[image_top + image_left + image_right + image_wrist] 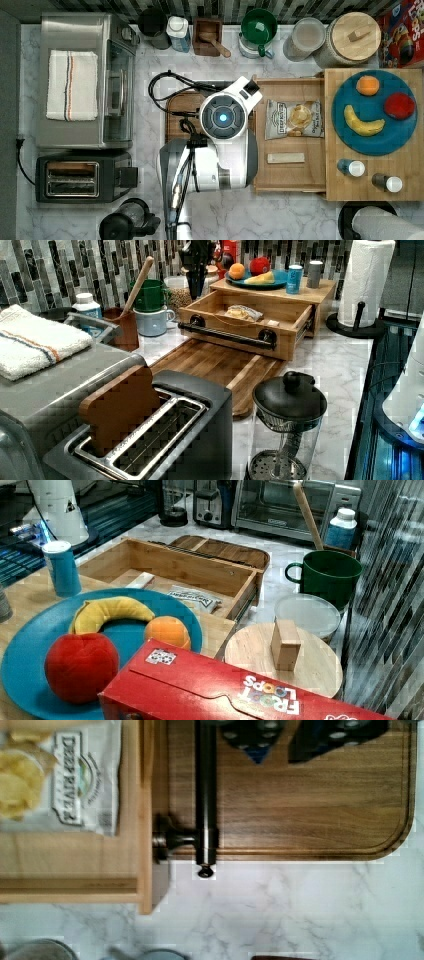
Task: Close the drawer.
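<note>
The light-wood drawer point(290, 172) point(230, 342) point(165, 565) stands pulled out of its box, toward the top view's left. Inside lie a bag of chips point(294, 119) point(75, 780) and a small pale block point(285, 158). A dark bar handle point(225, 335) point(206, 795) runs across the drawer's front wall point(145, 820). My gripper point(287, 740) point(196, 287) hangs just outside that handle, over the brown tray, with its fingers close together and nothing between them. It touches neither handle nor drawer. In the top view the arm's wrist point(223, 117) covers it.
A brown rounded tray point(182, 107) point(210, 365) point(310, 810) lies in front of the drawer. The box top carries a blue plate point(375, 112) with fruit and two small bottles. Cups and jars line the back wall; toaster oven, toaster point(75, 177) and glass press point(289, 405) stand opposite.
</note>
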You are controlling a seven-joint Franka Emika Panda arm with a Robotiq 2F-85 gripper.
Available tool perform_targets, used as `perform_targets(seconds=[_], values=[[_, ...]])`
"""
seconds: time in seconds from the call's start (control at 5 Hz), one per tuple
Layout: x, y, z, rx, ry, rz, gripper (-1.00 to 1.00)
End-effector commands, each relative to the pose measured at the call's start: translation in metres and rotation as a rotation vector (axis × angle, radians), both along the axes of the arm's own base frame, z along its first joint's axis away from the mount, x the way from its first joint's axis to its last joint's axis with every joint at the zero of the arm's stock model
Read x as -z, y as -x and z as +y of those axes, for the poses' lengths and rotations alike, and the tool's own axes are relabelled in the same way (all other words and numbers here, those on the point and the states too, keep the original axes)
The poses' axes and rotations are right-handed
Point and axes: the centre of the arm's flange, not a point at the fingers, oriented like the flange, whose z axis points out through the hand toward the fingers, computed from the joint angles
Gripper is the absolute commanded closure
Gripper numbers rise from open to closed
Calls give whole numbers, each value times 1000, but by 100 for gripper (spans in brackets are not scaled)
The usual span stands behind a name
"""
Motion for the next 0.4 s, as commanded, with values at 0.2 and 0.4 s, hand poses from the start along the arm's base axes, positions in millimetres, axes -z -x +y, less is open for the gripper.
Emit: perform_targets(seconds=[0.2, 0.4], values=[[89, -8, 19, -113, -22, 182, 100], [102, -9, 13, -128, -19, 176, 100]])
